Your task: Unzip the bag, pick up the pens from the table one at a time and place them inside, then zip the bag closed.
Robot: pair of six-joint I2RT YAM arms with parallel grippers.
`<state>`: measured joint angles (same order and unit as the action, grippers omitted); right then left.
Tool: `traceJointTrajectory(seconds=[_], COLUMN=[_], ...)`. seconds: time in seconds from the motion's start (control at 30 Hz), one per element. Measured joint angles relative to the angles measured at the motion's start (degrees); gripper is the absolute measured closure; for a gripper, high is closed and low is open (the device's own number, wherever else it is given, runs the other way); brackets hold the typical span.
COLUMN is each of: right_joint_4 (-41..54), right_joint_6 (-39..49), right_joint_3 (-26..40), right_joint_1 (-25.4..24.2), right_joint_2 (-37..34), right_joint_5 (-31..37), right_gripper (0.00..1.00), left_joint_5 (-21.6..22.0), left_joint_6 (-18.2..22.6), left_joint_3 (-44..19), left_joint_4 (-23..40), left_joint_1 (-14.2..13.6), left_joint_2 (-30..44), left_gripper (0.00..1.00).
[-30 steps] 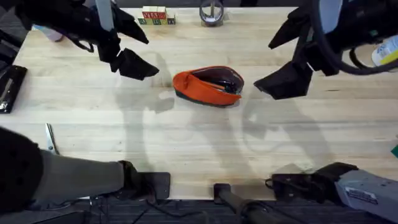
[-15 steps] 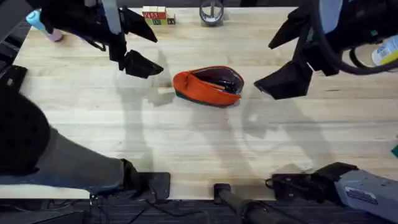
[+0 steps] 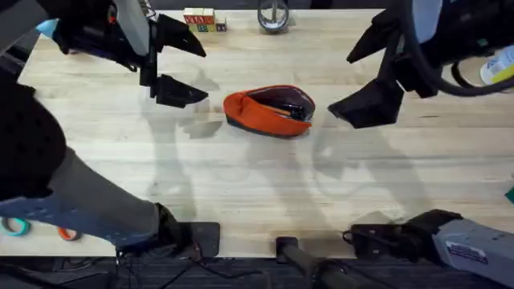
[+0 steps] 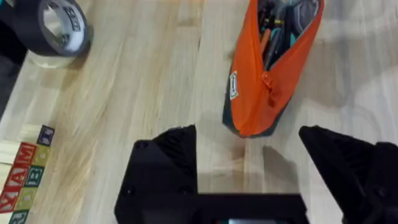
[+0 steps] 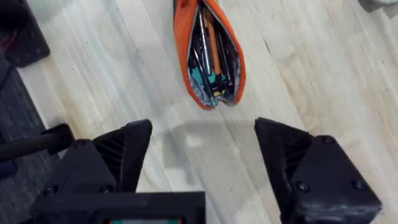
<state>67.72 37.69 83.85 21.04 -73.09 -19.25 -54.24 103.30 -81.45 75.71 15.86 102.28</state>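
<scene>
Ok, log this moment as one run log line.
orange fabric pouch: unzipped, items inside | left gripper: open, empty | right gripper: open, empty | wood table: no loose pens seen

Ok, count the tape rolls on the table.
3. One tape roll stands at the table's far edge, beyond the bag; a teal and an orange roll lie at the near left edge. Others may be hidden.

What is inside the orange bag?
The orange bag lies unzipped on the table. Through its opening you can see thin dark pens along with orange and teal items. How many there are, and whatever lies deeper under them, is hidden by the fabric sides.
</scene>
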Motion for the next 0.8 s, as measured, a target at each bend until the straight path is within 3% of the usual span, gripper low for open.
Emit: traceJointTrajectory(seconds=[0.27,0.8], right_joint_4=[0.0,0.0], right_joint_6=[0.0,0.0], right_joint_3=[0.0,0.0], right_joint_1=[0.0,0.0], right_joint_2=[-0.01,0.01], right_joint_5=[0.0,0.0], right_gripper=[0.005,0.004], left_joint_5=[-4.7,-11.02], left_joint_6=[4.38,6.04], left_joint_3=[0.0,0.0], left_joint_4=[-0.34,-2.43], left_joint_1=[0.15,0.15], left_joint_2=[3.75,13.22], left_gripper=[0.01,0.01])
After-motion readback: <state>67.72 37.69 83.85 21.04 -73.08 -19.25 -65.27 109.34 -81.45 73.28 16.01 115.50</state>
